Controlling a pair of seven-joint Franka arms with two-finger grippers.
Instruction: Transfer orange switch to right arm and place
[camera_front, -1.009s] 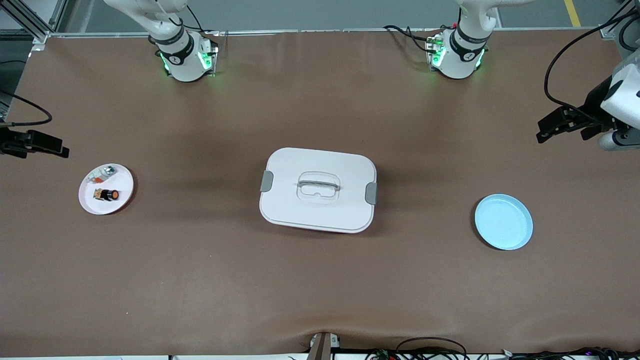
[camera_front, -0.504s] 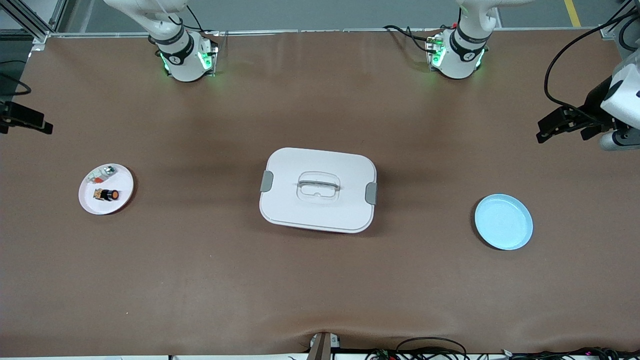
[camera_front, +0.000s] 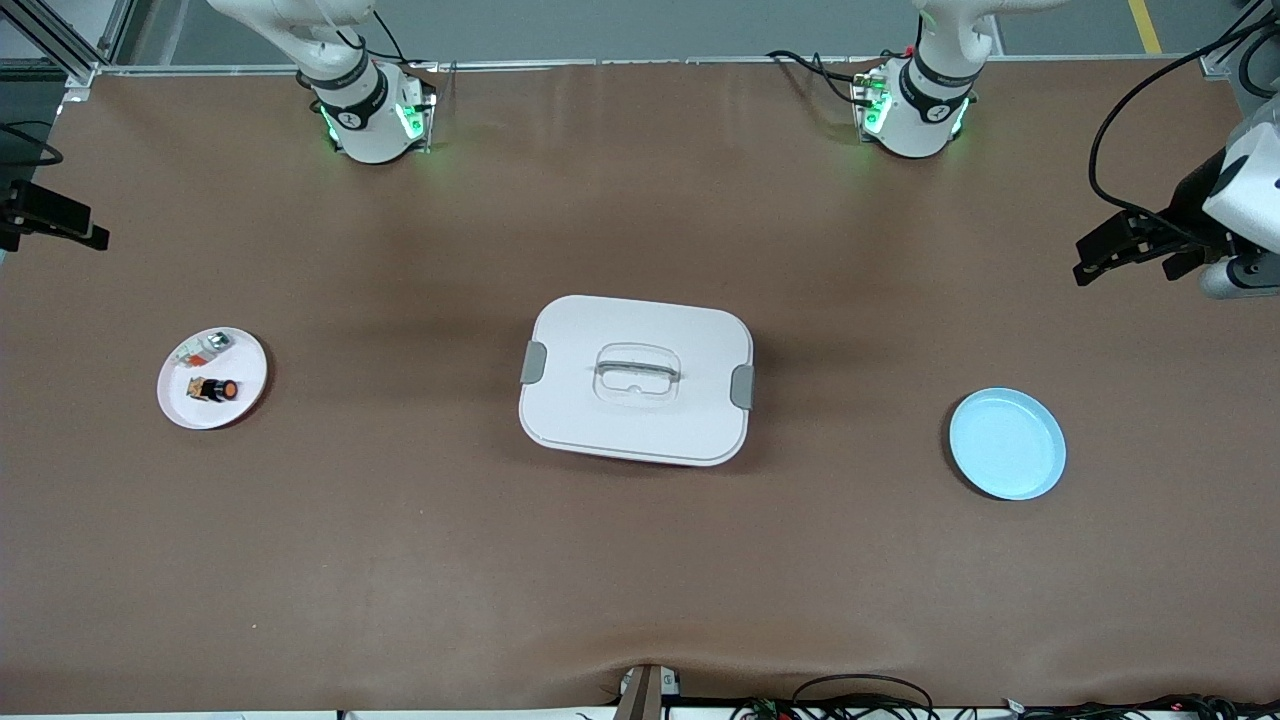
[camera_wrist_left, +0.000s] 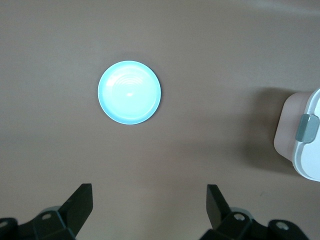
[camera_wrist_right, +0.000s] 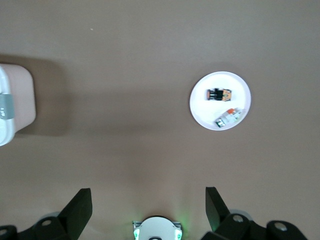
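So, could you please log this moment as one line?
orange switch: on white plate | left pincer: open, above table | right pincer: open, above table

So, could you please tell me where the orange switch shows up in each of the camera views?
Front view: the orange switch lies on the white plate, toward the right arm's end of the table.
Left wrist view: not in it; only the blue plate and a corner of the white lidded box show.
Right wrist view: on the same white plate, beside the small white-and-grey part.
Shared landmark: the white lidded box.
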